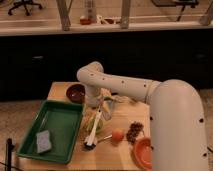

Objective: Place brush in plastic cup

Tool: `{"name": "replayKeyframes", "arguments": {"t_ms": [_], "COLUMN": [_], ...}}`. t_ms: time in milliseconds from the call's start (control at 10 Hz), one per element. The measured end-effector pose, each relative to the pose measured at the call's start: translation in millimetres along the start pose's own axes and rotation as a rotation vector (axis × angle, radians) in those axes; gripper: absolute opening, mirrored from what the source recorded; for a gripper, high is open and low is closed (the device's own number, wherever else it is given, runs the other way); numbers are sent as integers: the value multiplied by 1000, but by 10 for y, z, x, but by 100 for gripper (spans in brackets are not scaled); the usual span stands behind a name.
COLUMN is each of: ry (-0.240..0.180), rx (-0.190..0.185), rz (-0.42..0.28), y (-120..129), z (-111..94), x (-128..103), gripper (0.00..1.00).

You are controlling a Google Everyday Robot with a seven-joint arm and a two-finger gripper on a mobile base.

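Note:
The brush point(95, 129) has a slim white handle and a small dark bristle head at its lower end, near the table's front. It runs slanted down and to the left across a pale greenish plastic cup point(90, 121) at the table's middle. My gripper point(101, 107) hangs from the white arm just above the cup, and the top end of the handle reaches up to it. I cannot tell whether the brush rests on the table or is lifted.
A green tray point(60, 122) with a grey sponge point(43, 140) fills the table's left. A brown bowl point(76, 93) stands behind it. An orange point(117, 134), grapes point(134, 131), an orange bowl point(142, 153) and a thin metal utensil point(104, 140) lie to the right.

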Motion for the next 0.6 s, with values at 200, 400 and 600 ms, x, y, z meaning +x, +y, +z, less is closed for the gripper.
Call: {"name": "replayKeyframes", "arguments": {"t_ms": [200,400,600], "ry": [2,7,14], "rx": [0,-3,2], "rz": [1,1,7], "y": [10,10,18], "z": [-26,-45,-60], "x": [9,11,15], "gripper": [80,80,80]}}
